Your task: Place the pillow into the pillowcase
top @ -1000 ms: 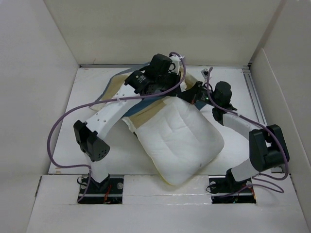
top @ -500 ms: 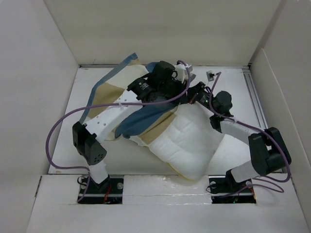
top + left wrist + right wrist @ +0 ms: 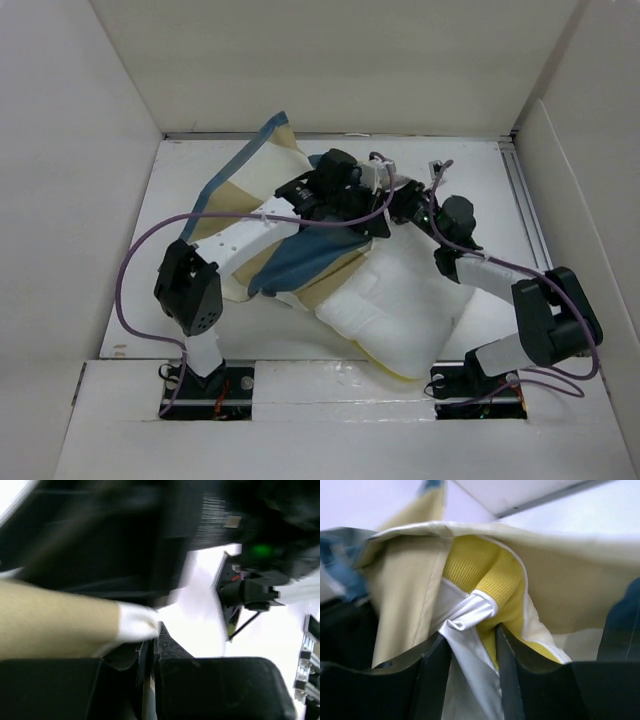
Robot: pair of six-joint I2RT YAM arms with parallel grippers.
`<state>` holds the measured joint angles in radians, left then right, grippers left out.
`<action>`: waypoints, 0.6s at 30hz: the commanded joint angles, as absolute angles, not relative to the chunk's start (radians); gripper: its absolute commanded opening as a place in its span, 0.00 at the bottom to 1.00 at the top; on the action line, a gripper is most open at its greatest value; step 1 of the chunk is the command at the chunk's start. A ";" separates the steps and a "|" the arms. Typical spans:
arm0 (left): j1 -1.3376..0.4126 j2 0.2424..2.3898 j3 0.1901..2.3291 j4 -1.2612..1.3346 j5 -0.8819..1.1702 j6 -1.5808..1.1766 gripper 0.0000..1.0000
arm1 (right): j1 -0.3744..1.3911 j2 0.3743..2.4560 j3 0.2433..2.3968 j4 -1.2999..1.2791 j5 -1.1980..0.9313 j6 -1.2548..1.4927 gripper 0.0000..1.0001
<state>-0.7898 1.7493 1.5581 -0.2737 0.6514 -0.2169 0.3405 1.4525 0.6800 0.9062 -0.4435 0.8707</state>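
Note:
The white quilted pillow (image 3: 400, 310) lies at the middle right of the table, and its far end is tucked under the pillowcase. The blue, tan and cream checked pillowcase (image 3: 300, 262) drapes over that far end, with a flap raised at the back left (image 3: 258, 165). My left gripper (image 3: 378, 205) is shut on a thin tan and cream edge of the pillowcase (image 3: 60, 620), with the jaws nearly together (image 3: 152, 640). My right gripper (image 3: 405, 203) is opening at the pillow's yellow-edged corner (image 3: 480, 570) inside the pillowcase mouth (image 3: 570, 590). Its fingers stand apart with white fabric (image 3: 472, 645) between them.
White walls (image 3: 80, 150) enclose the table on the left, back and right. A metal rail (image 3: 522, 190) runs along the right edge. Purple cables loop from both arms. Both wrists are crowded together at the back centre.
The pillowcase has been drawn further over the pillow, and its back-left flap has risen. The pillow has slid toward the near right. Both wrists have moved slightly nearer.

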 commanded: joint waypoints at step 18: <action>-0.784 1.714 1.727 -0.547 -0.024 -0.439 1.00 | 0.192 1.350 0.887 0.160 -0.011 0.614 1.00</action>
